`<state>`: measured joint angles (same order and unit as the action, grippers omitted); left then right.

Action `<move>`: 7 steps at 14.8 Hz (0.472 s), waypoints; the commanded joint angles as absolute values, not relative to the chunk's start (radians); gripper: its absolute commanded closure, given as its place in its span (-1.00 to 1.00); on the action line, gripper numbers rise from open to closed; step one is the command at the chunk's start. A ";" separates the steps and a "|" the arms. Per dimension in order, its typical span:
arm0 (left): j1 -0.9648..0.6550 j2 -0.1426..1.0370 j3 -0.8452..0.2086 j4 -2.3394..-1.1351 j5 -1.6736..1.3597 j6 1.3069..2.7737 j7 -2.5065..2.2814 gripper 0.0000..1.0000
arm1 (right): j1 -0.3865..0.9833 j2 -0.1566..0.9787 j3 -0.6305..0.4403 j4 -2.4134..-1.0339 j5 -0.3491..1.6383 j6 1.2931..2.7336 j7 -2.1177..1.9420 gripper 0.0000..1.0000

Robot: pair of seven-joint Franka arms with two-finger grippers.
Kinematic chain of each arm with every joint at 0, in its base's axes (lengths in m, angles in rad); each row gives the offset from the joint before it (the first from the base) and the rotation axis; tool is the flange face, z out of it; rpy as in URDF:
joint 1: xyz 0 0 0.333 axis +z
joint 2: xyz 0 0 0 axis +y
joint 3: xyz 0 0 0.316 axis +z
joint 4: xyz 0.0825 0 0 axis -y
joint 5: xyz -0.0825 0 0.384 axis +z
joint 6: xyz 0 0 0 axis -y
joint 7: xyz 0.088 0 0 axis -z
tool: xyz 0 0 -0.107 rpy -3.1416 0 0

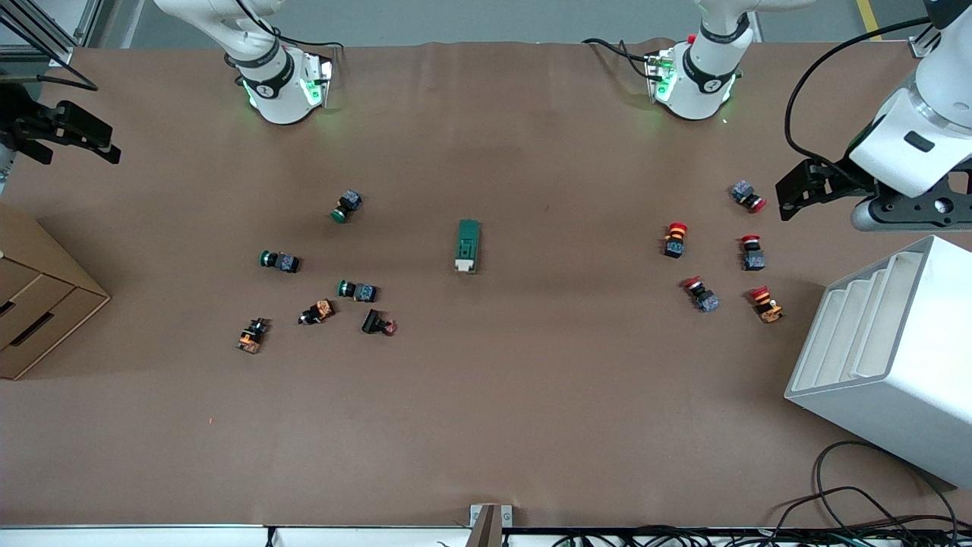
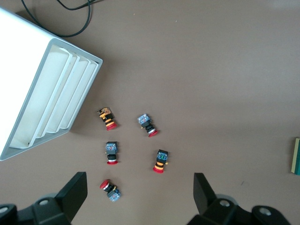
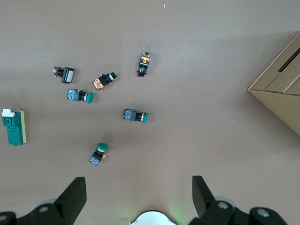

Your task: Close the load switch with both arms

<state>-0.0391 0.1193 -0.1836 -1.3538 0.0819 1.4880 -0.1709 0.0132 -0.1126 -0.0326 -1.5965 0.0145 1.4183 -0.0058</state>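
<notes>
At the front view's center, the load switch (image 1: 468, 246) lies on the table (image 1: 486, 418); left hand (image 2: 140, 199) and right hand (image 3: 139, 199) hover open.

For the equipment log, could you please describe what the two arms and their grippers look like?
Both arms are glossy white with black joint bands and green-lit bases. The left gripper and right gripper are black with two fingers; a black cable loops along the left arm.

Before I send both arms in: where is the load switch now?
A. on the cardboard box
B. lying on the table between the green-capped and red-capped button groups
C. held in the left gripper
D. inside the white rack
B: the load switch lies untouched mid-table between the two button groups; the left gripper and right gripper are open and empty.
</notes>
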 commanded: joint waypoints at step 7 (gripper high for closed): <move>-0.022 -0.035 -0.130 -1.534 0.026 1.499 -0.126 -1.00 | -0.005 -0.137 -0.014 -1.618 0.021 1.414 -0.005 -1.00</move>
